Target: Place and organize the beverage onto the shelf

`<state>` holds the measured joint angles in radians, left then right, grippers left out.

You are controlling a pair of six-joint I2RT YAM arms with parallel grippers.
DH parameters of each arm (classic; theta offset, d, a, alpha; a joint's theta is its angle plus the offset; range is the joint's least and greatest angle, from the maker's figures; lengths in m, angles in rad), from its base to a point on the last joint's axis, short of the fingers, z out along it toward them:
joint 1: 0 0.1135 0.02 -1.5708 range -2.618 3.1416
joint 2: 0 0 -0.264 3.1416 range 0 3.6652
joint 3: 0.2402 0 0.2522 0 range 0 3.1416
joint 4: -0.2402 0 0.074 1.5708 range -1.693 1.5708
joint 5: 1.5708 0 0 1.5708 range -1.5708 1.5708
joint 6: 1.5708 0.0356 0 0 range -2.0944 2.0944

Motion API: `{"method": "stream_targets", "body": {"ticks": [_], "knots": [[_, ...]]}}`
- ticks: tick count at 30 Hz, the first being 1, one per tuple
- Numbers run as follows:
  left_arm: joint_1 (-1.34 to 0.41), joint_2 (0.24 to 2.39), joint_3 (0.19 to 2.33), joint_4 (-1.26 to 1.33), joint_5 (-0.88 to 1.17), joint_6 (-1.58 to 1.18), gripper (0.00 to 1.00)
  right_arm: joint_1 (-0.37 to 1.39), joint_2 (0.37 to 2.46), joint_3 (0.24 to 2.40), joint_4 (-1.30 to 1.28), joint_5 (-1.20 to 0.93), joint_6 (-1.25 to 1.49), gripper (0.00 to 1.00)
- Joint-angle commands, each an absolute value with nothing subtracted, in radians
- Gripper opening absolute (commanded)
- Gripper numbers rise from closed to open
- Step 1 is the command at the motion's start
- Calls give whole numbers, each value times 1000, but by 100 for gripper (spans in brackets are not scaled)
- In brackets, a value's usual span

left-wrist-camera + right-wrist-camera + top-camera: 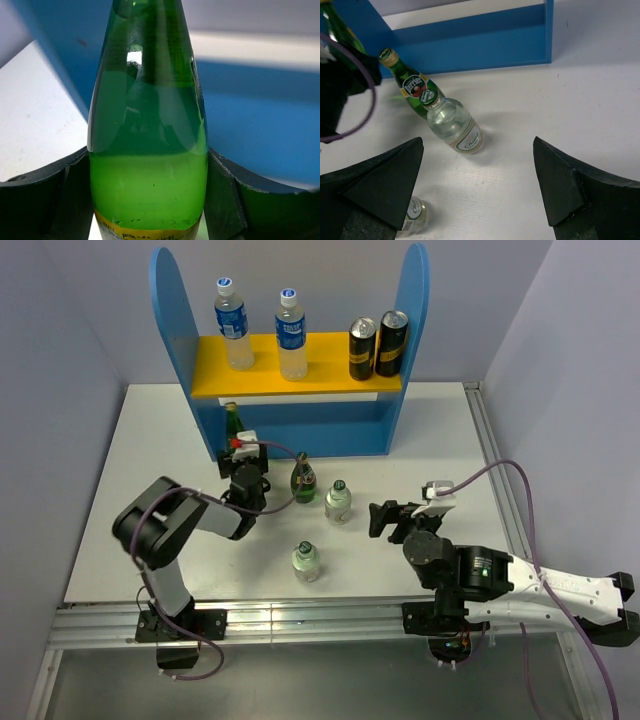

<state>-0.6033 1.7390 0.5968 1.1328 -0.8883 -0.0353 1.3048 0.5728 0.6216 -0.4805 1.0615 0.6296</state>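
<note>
The left gripper [238, 458] is closed part-way around a dark green glass bottle [148, 150]. Both fingers [45, 200] press against its upper body, so it stays upright at the near left corner of the blue two-level rack with a yellow upper board [410, 310]. Whether its base touches the white table [430, 440] cannot be told. The hold probably steadies the bottle and leaves its neck free to pass under the yellow board; the lower level looks like its destination.

The right gripper [383, 520] has its fingers spread wide with nothing between them. It faces left toward the loose bottles, seemingly ready for a pick.

3 bottles stand loose on the table:
- A second green glass bottle [303, 478].
- A short clear bottle with a dark cap [338, 502], just right of it.
- Another short clear bottle [306, 561], nearer.

On the upper board, a clear blue-labelled bottle [232, 325] and its twin [291, 330] occupy the left, and 2 black-and-gold cans [391, 340] the right. By that count, 2 of 6 bottles are shelved.
</note>
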Motion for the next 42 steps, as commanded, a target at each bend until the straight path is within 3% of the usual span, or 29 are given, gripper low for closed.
{"method": "stream_targets", "body": {"ticks": [1,8,20,25,35,42], "knots": [[-607,1859,673,1857,-813,169,0,1312,542,611,-434,1120,617,97],[-577,2009,808,1861,-801,121,0,1310,520,591,-405,1129,603,97],[-514,2057,858,1861,-762,57,0,1309,575,584,-341,1135,555,97],[-523,1976,744,1861,-774,34,0,1310,583,584,-305,1135,526,96],[-673,1611,442,1858,-813,155,0,1312,586,598,-279,1095,526,96],[-696,1514,439,1718,-821,164,0,1312,575,601,-279,1083,526,95]]}}
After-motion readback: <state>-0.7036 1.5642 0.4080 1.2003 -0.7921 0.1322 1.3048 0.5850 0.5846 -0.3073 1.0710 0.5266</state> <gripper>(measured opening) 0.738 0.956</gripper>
